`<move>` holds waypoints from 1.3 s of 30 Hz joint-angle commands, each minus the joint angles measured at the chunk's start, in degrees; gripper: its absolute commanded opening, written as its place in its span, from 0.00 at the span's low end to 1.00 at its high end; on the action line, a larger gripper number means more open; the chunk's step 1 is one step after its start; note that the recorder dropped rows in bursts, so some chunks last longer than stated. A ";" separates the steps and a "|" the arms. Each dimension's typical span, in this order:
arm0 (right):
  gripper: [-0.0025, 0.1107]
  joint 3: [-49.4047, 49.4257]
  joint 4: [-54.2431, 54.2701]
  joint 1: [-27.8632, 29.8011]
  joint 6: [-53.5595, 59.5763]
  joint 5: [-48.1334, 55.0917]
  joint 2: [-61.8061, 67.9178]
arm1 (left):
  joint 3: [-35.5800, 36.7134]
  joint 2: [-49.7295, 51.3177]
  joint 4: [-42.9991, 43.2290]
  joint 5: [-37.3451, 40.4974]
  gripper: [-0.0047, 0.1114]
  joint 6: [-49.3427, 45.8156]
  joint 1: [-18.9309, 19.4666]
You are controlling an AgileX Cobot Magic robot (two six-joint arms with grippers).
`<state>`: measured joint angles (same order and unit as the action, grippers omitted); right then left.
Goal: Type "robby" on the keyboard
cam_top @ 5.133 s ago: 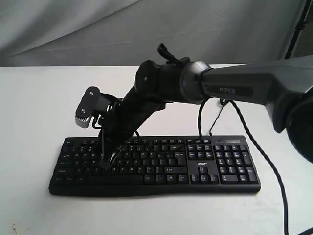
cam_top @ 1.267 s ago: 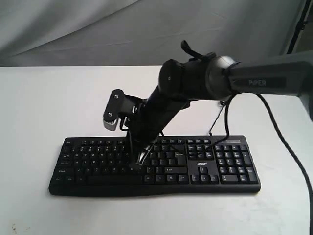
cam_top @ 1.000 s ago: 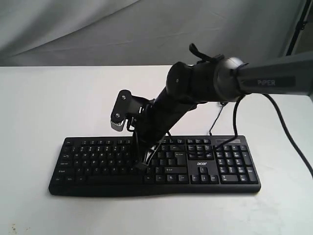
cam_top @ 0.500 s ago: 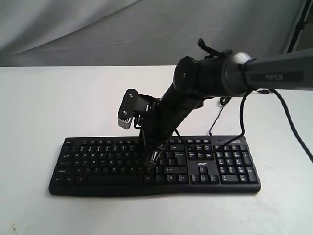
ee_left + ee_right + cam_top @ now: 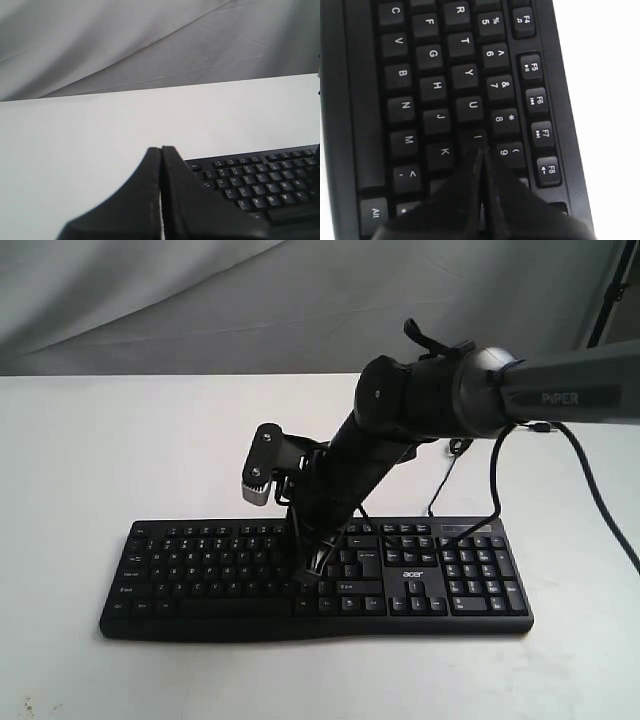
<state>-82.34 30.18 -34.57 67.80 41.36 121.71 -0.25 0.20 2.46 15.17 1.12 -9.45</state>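
The black keyboard (image 5: 200, 575) with white legends and an acer logo lies flat near the white table's front edge. My right gripper (image 5: 309, 573) is shut and points steeply down onto the letter rows, right of the middle. In the right wrist view its closed tip (image 5: 481, 151) sits just past the I key (image 5: 479, 136), beside the 9 key (image 5: 509, 151), and hides the keys under it. My left gripper (image 5: 161, 149) is shut with nothing in it, off the keyboard's (image 5: 260, 180) Esc corner. It does not show in the exterior view.
The right arm (image 5: 430, 400) slants over the keyboard's function row and middle. Black cables (image 5: 440, 490) hang behind the keyboard and along the right side. Bare white tabletop (image 5: 100, 440) spreads to the left and behind. A grey cloth (image 5: 200, 300) forms the backdrop.
Over the last few seconds my right gripper has slid to the right along the letter rows, from near the middle of the keyboard towards the I and O keys. In the last half second it hardly moved.
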 commanded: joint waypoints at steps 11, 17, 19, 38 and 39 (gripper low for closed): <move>0.02 0.21 0.57 0.43 0.54 0.02 -0.16 | 0.25 -0.20 0.27 -0.31 0.04 0.16 -0.36; 0.02 0.21 0.81 0.43 0.54 -1.19 0.69 | 0.25 -0.20 0.27 -0.31 0.04 0.16 -0.36; 0.02 0.21 0.81 0.43 0.54 -1.75 0.92 | 0.25 -0.20 0.27 -0.31 0.04 0.16 -0.36; 0.02 0.21 0.94 0.43 0.68 0.05 0.92 | 0.25 -0.20 0.27 -0.31 0.04 0.16 -0.36; 0.02 0.21 0.94 0.43 0.68 0.05 0.92 | 0.25 -0.20 0.27 -0.31 0.04 0.16 -0.36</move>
<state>-82.34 30.93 -34.55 68.00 41.18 122.60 -0.25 0.20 2.46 15.17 1.12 -9.45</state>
